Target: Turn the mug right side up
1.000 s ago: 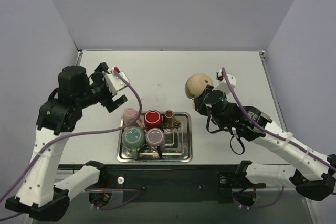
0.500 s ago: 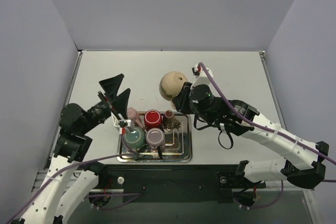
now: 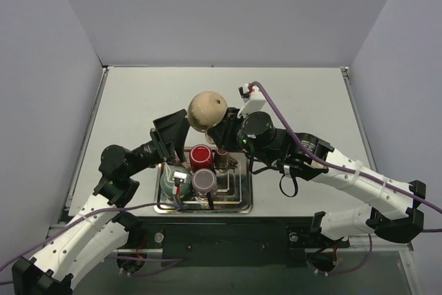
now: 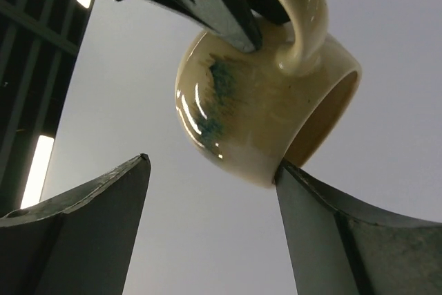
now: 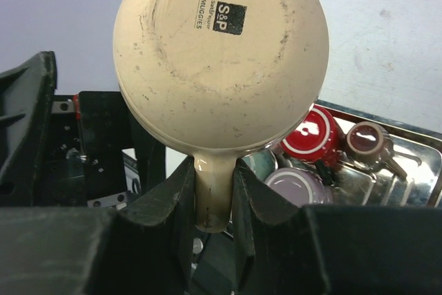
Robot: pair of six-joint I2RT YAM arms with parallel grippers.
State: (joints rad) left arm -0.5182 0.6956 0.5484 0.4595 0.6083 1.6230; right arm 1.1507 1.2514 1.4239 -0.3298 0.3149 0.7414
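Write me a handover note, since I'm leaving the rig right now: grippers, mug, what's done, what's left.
Right gripper: shut on the handle of the cream mug, holding it in the air over the far edge of the tray.
Left gripper: open, fingers spread just beside the mug; whether they touch it is unclear.
Mug: base up, mouth facing down and sideways.
Done: mug gripped and held aloft.
Left: turn it mouth-up and set it down, probably with the left gripper's help.
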